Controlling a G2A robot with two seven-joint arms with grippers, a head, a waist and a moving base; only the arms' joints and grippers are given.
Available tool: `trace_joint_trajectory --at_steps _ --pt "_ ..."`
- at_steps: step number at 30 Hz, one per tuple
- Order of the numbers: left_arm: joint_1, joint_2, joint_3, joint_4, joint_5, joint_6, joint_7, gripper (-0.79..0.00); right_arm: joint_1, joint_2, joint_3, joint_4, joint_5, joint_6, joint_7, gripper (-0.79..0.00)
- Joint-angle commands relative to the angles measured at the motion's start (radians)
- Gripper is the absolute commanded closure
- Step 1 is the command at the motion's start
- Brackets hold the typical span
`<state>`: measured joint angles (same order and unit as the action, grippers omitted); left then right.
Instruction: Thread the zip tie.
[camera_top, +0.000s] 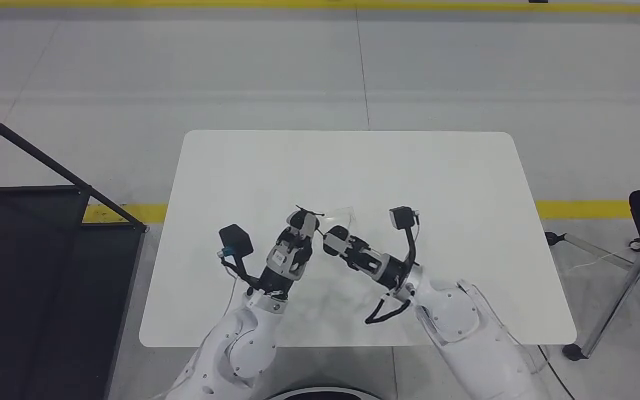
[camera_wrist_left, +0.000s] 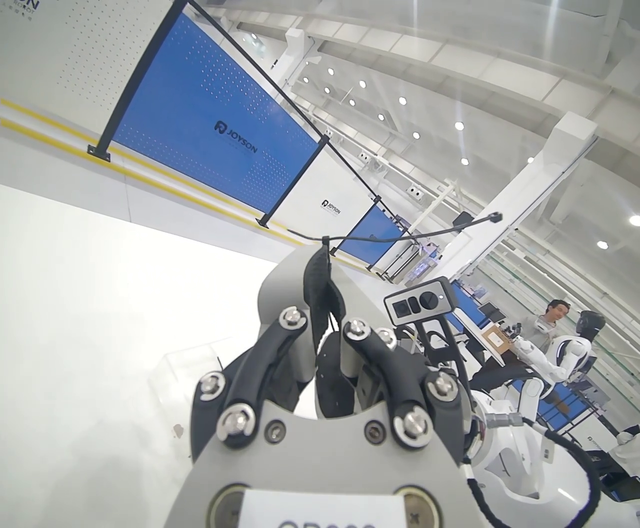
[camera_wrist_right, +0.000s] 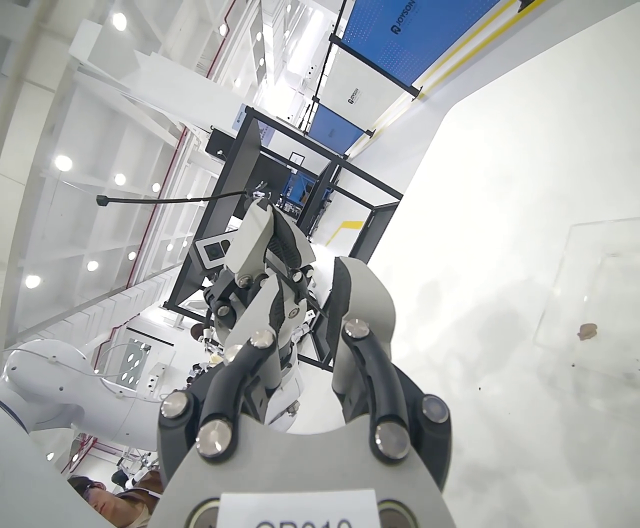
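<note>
Where the two arms meet over the white table (camera_top: 470, 200), there is one zip tie (camera_wrist_left: 415, 234), one clear tray (camera_top: 346, 212) and two grippers. The left gripper (camera_wrist_left: 325, 250) and the right gripper (camera_wrist_right: 312, 295) sit just beside the clear tray, on the robot's side of it, their tips close together.

The left gripper's jaws are pressed together on the black zip tie, pinching it at the very tips. From that pinch the strap sticks out sideways into the air, away from the tray, and ends in its small square head (camera_wrist_right: 102, 200).

The right gripper's jaws stand partly apart, and nothing can be seen gripped between them. The left gripper's fingers lie just beyond that gap.

Past the pinch, a short bit of the tie sticks out on the other side of the left gripper's black pads (camera_wrist_left: 320, 285). A thin dark strand runs down between them, and I cannot tell whether it is the tie's tail. From the top view the tie is only a thin dark line, and whether it is threaded through its head cannot be told. In the right wrist view the tray is cut off at the edge.

One small brown scrap (camera_wrist_right: 587, 331) shows through the tray's clear floor. Whether it lies in the tray or under it is unclear.
</note>
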<state>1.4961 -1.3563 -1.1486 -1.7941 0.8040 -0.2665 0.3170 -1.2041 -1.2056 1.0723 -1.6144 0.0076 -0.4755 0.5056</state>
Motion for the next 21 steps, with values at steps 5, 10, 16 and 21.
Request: trace_joint_trajectory --at_steps 5,10,16,21 --pt "-0.001 -0.002 0.002 0.001 0.003 0.002 -0.002 0.000 0.000 0.000 0.001 0.002 0.007 -0.005 0.013 -0.203" --pt "-0.002 -0.003 0.002 0.003 0.004 0.002 -0.001 0.000 0.004 -0.001 0.003 0.004 0.016 -0.001 0.028 -0.077" --pt "-0.003 -0.005 0.001 0.005 0.004 0.003 -0.003 0.000 0.005 -0.001 0.005 0.004 0.018 0.000 0.031 -0.006" --pt "-0.004 -0.006 -0.001 0.007 0.003 0.004 -0.002 0.000 0.005 -0.002 0.005 0.005 0.014 0.002 0.032 0.000"
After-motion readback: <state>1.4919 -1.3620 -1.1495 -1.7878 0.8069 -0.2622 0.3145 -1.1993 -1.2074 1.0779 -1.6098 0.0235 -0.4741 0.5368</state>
